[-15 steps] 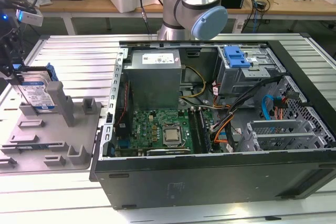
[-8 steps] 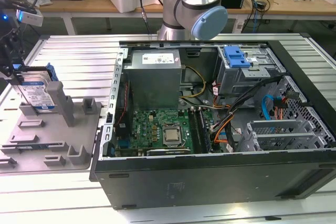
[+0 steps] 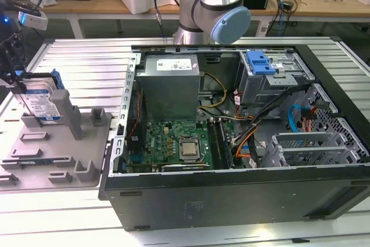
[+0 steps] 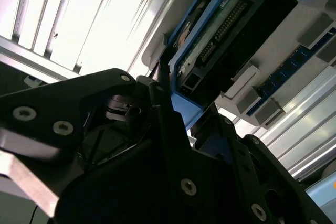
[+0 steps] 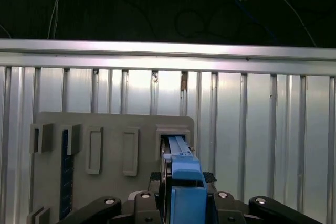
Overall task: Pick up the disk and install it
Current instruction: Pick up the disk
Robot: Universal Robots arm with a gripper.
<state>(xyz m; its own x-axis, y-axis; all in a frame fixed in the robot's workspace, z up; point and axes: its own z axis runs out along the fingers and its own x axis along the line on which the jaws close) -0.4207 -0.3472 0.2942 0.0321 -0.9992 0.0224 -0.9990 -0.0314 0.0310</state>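
Starting at the exterior view's left, you have one gripper (image 3: 17, 82) at the edge of the desk (image 3: 75, 56), which is a slatted metal top. Its two fingers (image 4: 160, 95) are closing on the one disk (image 3: 41, 103), one on each side of the blue bracket. In the first wrist view, the bracket's blue edge runs straight up the gap between them.

The disk stands upright on its edge with the white-and-blue label facing the exterior view's camera. Its lower edge is at a slot in the single grey holder (image 3: 63, 160), which lies flat on the desk. You cannot tell whether the disk is seated in the slot or just clear of it.

Just beside the holder, further to the exterior view's right, sits one open computer case (image 3: 231, 201). Inside it you see one large grey box (image 3: 170, 93) with a white sticker, then one grey metal cage (image 3: 272, 88) with a blue latch (image 3: 259, 62) on top. The disk is well apart from that cage.

One arm (image 3: 214, 4) rises behind the case.
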